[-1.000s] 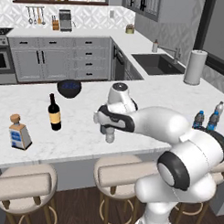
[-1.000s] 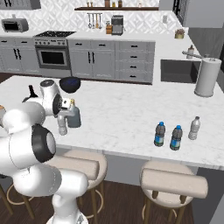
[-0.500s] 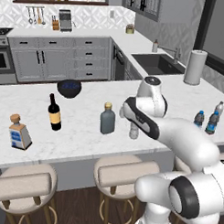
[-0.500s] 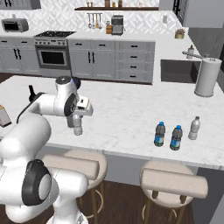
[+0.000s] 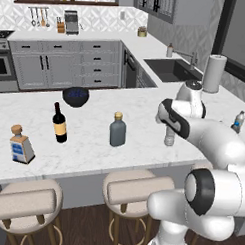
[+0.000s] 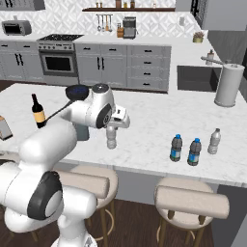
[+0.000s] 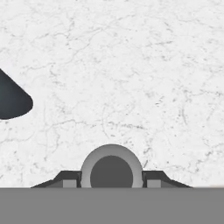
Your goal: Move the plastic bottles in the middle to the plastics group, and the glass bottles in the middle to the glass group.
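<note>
Carried rightward since a second ago, the pale plastic bottle (image 5: 169, 137) hangs upright — cap up, long axis vertical — pinched in the claw (image 6: 112, 136) over the marble counter (image 5: 89, 138). 3 plastics-group bottles (image 6: 195, 151) stand at its 3 o'clock in the right base view; the squat glass bottle (image 5: 117, 130) stays behind.

The white marble bench (image 5: 88, 148) carries a square corked bottle (image 5: 19, 145) at its left end, then a wine bottle (image 5: 59, 123), a dark bowl (image 5: 75, 96) (set farther back) and a squat grey bottle (image 5: 117, 130). Toward the right end stand three small water bottles (image 6: 194, 151) close together, with a paper towel roll (image 6: 226, 85) behind.
</note>
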{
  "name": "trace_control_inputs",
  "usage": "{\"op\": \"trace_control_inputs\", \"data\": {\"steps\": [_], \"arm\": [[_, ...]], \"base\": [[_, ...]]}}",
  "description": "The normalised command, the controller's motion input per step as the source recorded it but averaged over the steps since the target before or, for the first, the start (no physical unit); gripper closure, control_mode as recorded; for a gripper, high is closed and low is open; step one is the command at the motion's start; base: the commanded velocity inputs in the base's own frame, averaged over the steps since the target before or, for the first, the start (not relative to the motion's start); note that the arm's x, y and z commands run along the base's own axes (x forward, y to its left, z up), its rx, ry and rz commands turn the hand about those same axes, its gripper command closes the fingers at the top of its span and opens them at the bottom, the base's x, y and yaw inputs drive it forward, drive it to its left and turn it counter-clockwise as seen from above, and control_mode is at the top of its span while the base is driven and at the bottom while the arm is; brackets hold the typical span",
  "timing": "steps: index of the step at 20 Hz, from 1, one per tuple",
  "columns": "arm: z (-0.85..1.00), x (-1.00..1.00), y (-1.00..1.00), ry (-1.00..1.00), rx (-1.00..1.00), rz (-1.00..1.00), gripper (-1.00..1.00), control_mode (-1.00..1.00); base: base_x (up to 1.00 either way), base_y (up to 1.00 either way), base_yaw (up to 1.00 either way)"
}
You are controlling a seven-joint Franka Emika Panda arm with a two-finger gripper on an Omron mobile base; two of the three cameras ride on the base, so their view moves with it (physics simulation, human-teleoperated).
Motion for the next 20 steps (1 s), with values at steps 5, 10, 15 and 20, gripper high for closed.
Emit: {"op": "trace_control_inputs", "data": {"steps": [5,10,15,20], "arm": [[0.01,0.53,-1.00,0.13,0.00,-0.11,1.00,-1.00],[-0.02,0.65,-0.97,0.19,-0.02,-0.11,1.00,-1.00],[0.00,0.50,-0.60,0.10,-0.01,-0.09,1.00,-1.00],[0.00,0.15,-0.01,0.00,0.00,-0.03,1.00,-1.00]], "base": [[0.00,0.00,0.00],[0.00,0.00,0.00],[0.00,0.00,0.00],[0.00,0.00,0.00]]}}
